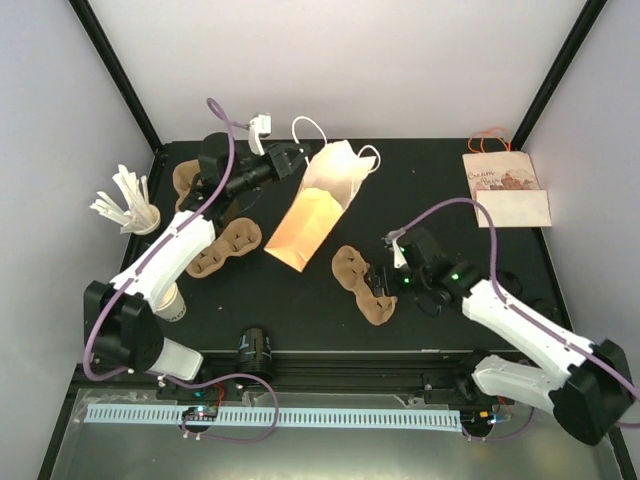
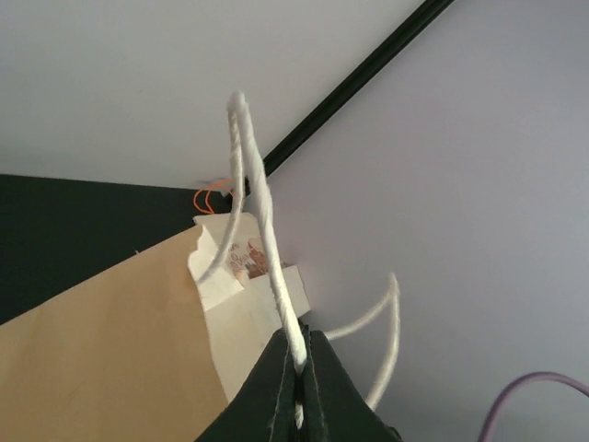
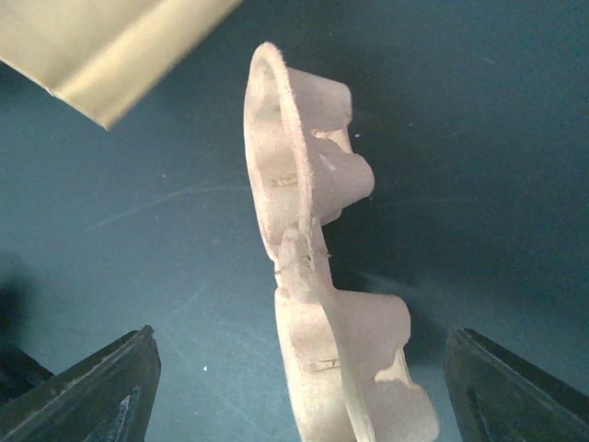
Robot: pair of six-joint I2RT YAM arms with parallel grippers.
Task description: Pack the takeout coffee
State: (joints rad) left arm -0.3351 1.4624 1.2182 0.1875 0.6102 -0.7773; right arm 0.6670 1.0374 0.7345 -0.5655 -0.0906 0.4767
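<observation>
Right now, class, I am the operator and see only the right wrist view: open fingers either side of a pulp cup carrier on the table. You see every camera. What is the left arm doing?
Observer: The left gripper is shut on a white cord handle of the paper bag.
Operator: Is that bag standing?
Observer: No. In the top view it hangs tilted, its handle end toward the far edge.
Operator: Are there other carriers?
Observer: Yes, a second carrier lies on the table just left of the bag.
</observation>
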